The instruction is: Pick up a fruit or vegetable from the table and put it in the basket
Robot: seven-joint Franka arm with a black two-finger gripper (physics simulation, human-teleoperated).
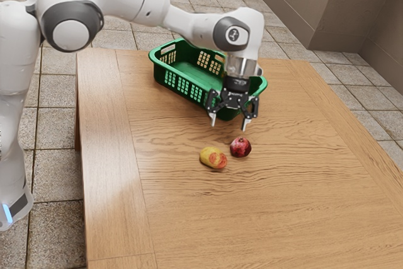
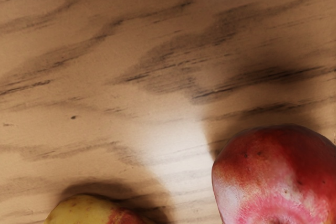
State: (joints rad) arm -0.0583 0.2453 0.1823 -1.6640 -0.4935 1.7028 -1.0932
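Observation:
My gripper (image 1: 229, 121) is open above the table, its two fingers apart with nothing between them. On the wood just below it in the exterior view lies a dark red pomegranate-like fruit (image 1: 240, 147), and touching or close beside that, toward the exterior view's left, a yellow and red fruit (image 1: 213, 157). The wrist view has the red fruit (image 2: 278, 177) large and the yellow-red fruit (image 2: 86, 211) partly cut off. A green basket (image 1: 182, 92) stands behind the gripper, partly hidden by it.
The wooden table (image 1: 252, 218) extends around the fruits, with its edge (image 1: 80, 155) near the arm's base at the exterior view's left. A wall (image 1: 315, 4) rises beyond the tiled floor.

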